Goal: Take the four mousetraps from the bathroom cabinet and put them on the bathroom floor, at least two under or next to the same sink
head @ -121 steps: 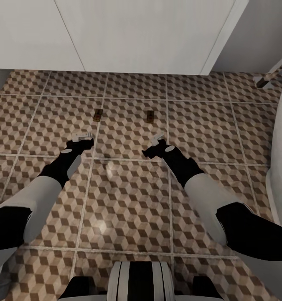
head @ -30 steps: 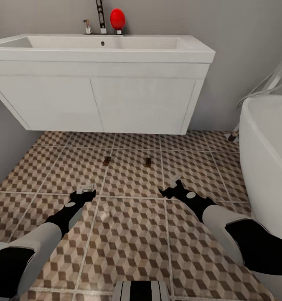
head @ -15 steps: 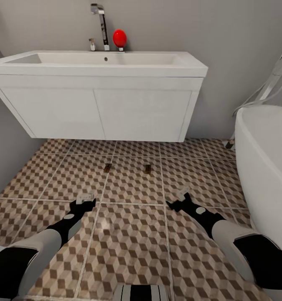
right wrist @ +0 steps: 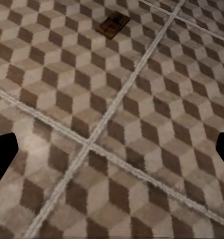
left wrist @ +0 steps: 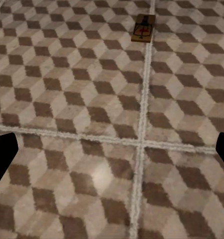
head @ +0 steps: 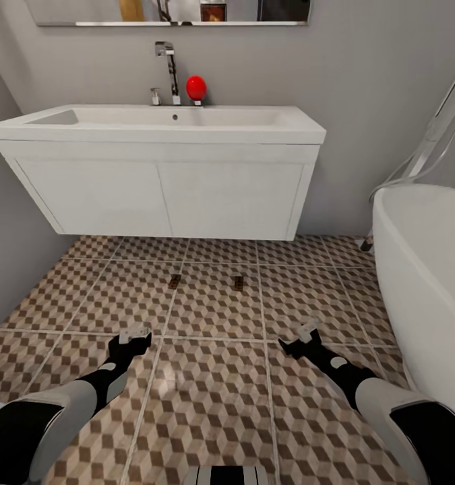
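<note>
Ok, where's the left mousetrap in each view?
Head: left trap lies on the floor in front of the sink.
Left wrist: left trap, ahead of the pincer.
Right wrist: that one is the right trap.
Landmark: the grout line under the left trap.

Grey walls [head: 375,87], white bathtub [head: 422,269], mirror [head: 173,12] above.

Two mousetraps [head: 174,281] [head: 238,283] flat on bathroom floor [head: 207,397], near sink [head: 160,124].

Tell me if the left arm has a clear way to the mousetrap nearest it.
Probably yes: bare bathroom floor lies between the open left gripper and the left mousetrap, though it sits some way ahead.
</note>
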`<state>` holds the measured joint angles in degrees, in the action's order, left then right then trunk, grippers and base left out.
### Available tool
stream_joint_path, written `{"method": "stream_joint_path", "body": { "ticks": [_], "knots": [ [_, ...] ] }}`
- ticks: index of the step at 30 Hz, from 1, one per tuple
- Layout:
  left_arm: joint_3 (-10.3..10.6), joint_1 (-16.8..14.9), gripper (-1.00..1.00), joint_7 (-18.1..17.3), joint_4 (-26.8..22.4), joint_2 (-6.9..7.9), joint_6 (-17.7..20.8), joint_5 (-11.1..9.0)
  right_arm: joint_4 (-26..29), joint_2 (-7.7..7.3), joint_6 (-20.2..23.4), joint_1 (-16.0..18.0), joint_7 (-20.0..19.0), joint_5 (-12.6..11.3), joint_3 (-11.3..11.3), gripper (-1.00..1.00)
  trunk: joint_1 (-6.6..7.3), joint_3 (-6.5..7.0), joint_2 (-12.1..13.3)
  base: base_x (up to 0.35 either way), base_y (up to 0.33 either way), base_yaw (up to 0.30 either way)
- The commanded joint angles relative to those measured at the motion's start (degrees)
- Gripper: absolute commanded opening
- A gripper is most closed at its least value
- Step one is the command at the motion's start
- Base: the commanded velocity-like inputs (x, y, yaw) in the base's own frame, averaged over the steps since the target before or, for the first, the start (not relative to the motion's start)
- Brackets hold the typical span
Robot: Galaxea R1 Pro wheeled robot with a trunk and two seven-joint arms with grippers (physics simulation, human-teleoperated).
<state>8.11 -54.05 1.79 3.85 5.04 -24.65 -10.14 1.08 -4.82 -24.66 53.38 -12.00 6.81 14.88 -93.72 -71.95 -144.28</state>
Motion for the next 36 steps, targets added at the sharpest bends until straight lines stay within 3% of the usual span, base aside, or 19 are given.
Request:
{"method": "stream_joint_path", "body": {
  "ticks": [1,3,10,14,23,26,32,36],
  "knots": [
    [0.50,0.18,1.00,0.08,0.31,-0.03,-0.55,-0.39,-0.02,-0.10,-0.38,-0.27,-0.06,-0.17,-0.29,1.00,0.03,0.19,0.00,0.000,0.000,0.000],
    [0.50,1.11,1.00,0.07,0.47,-0.03,-0.90,-0.40,-0.02,-0.27,-1.30,-0.93,-0.09,-1.77,-0.29,1.00,0.09,0.63,0.02,0.000,0.000,0.000],
    [0.50,3.97,1.00,-0.41,0.61,-0.03,-4.07,-0.45,-0.09,-1.04,-4.51,-2.66,-0.06,-3.26,-0.29,1.00,0.27,2.18,0.12,0.000,0.000,0.000],
    [0.50,6.44,1.00,-0.78,0.70,-0.02,-7.58,-0.48,-0.11,-1.20,-5.17,-4.50,0.03,-3.42,-0.29,1.00,0.37,3.07,0.17,0.000,0.000,0.000],
    [0.48,9.43,1.00,-1.01,0.72,0.12,-9.49,-0.54,-0.11,-1.19,-6.11,-7.22,0.07,-3.51,-0.27,1.00,0.60,5.06,0.29,0.000,0.000,0.000],
    [0.50,11.30,1.00,-0.93,0.79,0.14,-13.77,-0.57,-0.11,-0.99,-8.00,-10.01,0.35,-3.49,-0.26,1.00,0.68,5.72,0.33,0.000,0.000,0.000],
    [0.50,12.69,1.00,-0.92,0.81,0.14,-14.93,-0.57,-0.12,-1.17,-9.42,-12.52,0.42,-3.47,-0.28,1.00,0.83,7.05,0.41,0.000,0.000,0.000],
    [0.50,14.07,1.00,-0.92,0.81,0.20,-16.05,-0.58,-0.14,-1.23,-13.34,-14.01,0.63,-3.47,-0.29,1.00,0.94,7.94,0.47,0.000,0.000,0.000]
  ]
}}
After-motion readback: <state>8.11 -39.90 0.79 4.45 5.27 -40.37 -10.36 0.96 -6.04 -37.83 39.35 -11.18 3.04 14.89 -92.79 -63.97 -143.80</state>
